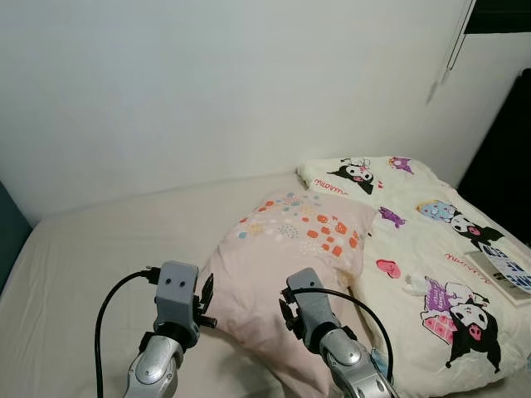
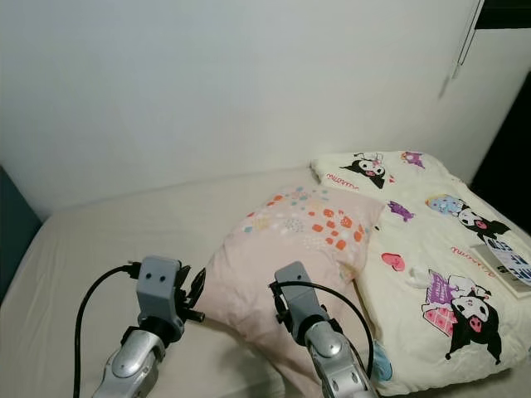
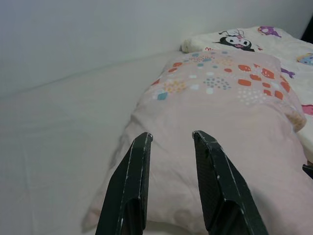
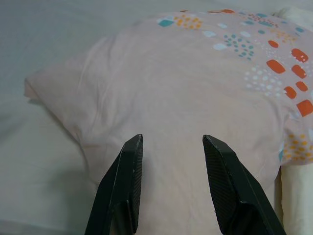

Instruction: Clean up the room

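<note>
A pale pink pillow [image 1: 290, 257] with orange and blue dots lies on the cream bed sheet [image 1: 108, 249], its far end resting against a cartoon-print duvet [image 1: 431, 240]. My left gripper [image 3: 171, 138] is open, its fingers pointing over the middle of the pillow. My right gripper [image 4: 171, 140] is open too, held over the pillow's near right part. From the head views the two wrists [image 1: 178, 303] [image 1: 309, 311] sit on either side of the pillow's near end.
A white wall [image 1: 207, 83] runs behind the bed. A book or flat packet [image 1: 502, 269] lies on the duvet at the far right. A dark curtain or opening [image 1: 506, 157] stands at the right edge. Bare sheet spreads to the left.
</note>
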`<state>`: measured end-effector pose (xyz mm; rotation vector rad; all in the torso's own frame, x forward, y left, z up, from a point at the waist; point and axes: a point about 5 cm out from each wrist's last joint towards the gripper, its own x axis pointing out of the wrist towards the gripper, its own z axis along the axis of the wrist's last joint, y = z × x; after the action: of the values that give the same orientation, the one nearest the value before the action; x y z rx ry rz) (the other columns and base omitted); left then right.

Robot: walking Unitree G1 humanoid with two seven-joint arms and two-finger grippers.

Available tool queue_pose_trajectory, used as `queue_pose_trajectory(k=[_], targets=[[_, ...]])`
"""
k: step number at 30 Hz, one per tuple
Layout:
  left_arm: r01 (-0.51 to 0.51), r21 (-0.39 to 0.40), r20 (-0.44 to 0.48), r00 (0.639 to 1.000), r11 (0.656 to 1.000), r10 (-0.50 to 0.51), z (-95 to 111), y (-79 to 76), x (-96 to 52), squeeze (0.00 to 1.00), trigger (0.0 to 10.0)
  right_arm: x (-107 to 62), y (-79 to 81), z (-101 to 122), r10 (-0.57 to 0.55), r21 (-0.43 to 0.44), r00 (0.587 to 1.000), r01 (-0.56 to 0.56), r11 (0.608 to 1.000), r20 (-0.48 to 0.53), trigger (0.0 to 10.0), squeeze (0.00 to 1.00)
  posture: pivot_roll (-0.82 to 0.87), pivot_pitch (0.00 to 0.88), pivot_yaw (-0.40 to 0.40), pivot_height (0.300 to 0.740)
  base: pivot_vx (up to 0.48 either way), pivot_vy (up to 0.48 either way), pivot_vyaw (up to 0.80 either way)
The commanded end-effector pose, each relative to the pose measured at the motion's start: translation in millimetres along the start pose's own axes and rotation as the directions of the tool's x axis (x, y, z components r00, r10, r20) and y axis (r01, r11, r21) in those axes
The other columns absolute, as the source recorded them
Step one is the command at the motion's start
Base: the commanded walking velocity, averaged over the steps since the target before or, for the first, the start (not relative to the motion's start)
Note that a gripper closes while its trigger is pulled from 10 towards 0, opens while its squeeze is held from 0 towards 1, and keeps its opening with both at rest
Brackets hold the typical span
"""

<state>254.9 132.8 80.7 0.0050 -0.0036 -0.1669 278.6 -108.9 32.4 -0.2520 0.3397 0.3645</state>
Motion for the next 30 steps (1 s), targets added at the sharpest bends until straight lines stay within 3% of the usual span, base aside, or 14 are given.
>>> queue_pose_trajectory(k=[1,9,27,30], targets=[[0.013,0.018,-0.003,1.000,1.000,-0.013,1.2,-1.4,-0.1,0.00,10.0,-1.0,-1.0,-3.4,-0.007,0.015,1.000,0.007,1.000,-0.018,10.0,0.00,0.07,0.015,-0.024,0.740,0.000,0.000,0.00],[0.010,0.019,0.003,1.000,1.000,-0.010,1.9,-1.6,-0.3,0.00,10.0,-1.1,-1.4,-2.8,-0.010,0.018,1.000,0.010,1.000,-0.014,10.0,0.00,0.06,0.014,-0.024,0.740,0.000,0.000,0.00],[0.008,0.026,0.007,1.000,1.000,-0.008,3.1,-2.5,0.1,0.00,10.0,-1.1,0.6,-1.7,0.011,-0.022,1.000,-0.011,1.000,-0.013,10.0,0.00,0.06,0.018,-0.025,0.740,0.000,-0.422,0.00],[0.005,0.026,0.007,1.000,1.000,-0.005,3.0,-2.1,0.3,0.00,10.0,-0.9,0.7,-1.6,0.012,-0.026,1.000,-0.013,1.000,-0.014,10.0,0.00,0.06,0.018,-0.024,0.740,0.000,-0.480,0.80]])
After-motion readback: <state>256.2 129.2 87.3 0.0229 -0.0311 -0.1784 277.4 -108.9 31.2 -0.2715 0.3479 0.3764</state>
